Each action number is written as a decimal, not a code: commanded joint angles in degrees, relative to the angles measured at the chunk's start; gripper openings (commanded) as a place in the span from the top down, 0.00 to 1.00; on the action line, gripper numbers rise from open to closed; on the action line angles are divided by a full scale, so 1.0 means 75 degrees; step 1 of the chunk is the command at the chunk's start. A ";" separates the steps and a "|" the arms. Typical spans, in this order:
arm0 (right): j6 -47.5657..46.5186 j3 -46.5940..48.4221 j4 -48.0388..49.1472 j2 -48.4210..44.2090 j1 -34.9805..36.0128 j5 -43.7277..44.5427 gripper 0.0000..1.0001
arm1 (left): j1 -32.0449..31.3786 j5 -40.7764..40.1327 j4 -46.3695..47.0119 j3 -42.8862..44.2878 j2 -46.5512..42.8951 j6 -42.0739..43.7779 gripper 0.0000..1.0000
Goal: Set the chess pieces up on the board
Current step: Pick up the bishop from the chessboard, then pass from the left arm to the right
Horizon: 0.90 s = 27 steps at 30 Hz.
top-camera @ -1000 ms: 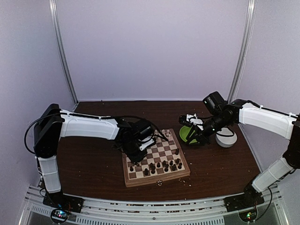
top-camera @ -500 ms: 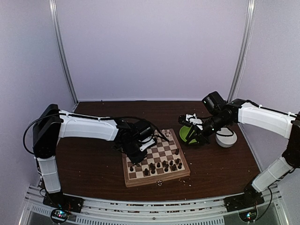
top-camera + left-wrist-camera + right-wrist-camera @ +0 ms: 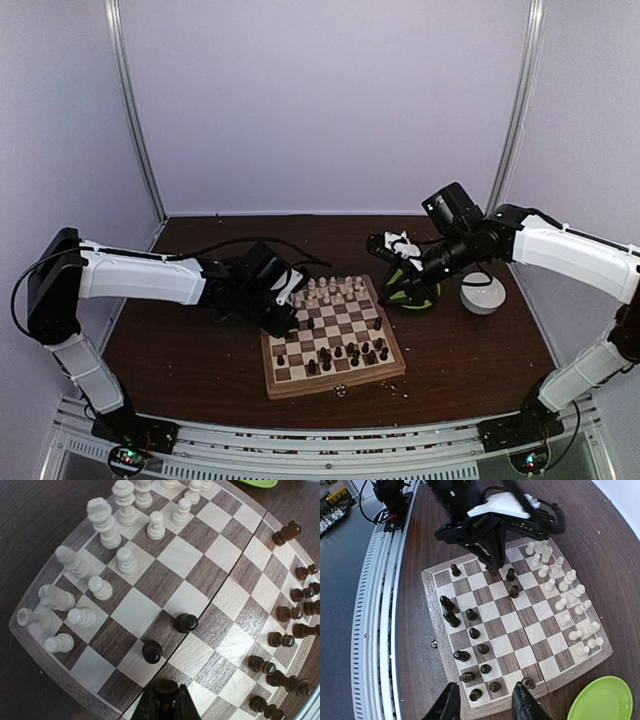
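1. Left gripper (image 3: 165, 700) was pictured with its fingers pressed together and a small dark piece (image 3: 165, 687) pinched at their tips (only its rounded top could be made out). It was held over the left edge of the board (image 3: 300, 388).
2. Right gripper (image 3: 486, 705) was seen with its fingers spread apart and nothing between them. It was raised above the board's right side, close to the green plate (image 3: 602, 700).
3. The board was found lying flat on the dark wooden table (image 3: 190, 370) between the two arms. The plate was placed just off its far right corner, and a white bowl (image 3: 483, 297) was set further right.
4. Pale pieces (image 3: 125, 560) were lined up upright in two rows along the board's far side.
5. Dark pieces (image 3: 474, 632) were mostly lined up in two rows along the board's near side. Two dark pawns (image 3: 185, 623) were left standing alone near the board's middle seam, just ahead of the left gripper's tips.
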 commanded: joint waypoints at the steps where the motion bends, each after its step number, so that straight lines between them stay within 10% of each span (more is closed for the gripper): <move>1: 0.0165 0.0397 0.0219 0.0328 0.0527 0.0498 0.64 | 0.0365 0.0681 0.1693 -0.0709 -0.0509 -0.0857 1.00; 17: 0.1442 0.1170 0.0855 0.1153 0.0750 -0.0725 0.51 | 0.0445 0.2890 0.2637 -0.1360 -0.2113 -0.0003 1.00; 27: 0.4657 0.1611 0.2845 0.2117 0.0168 -0.3236 0.42 | 0.0455 0.3424 0.3273 -0.1262 -0.3044 0.0408 1.00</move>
